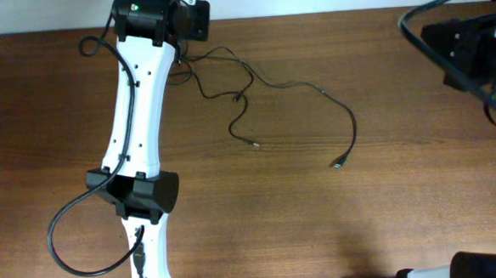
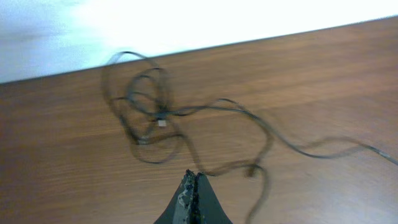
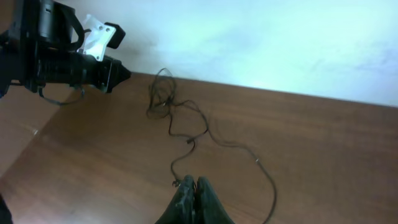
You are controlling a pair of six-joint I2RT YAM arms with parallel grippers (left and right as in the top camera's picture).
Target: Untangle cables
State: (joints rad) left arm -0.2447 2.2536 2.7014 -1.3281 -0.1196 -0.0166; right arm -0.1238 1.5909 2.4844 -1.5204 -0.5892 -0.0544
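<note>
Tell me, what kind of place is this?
Probably a robot lab: a white robot arm with black joints reaches over a brown wooden table, thin black tangled cables lie on it, and a plain white wall stands behind.

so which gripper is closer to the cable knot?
Left. The left gripper, shut, is held high above the table, clear of the cable knot; the right gripper, also shut, is well back across the table.
</note>
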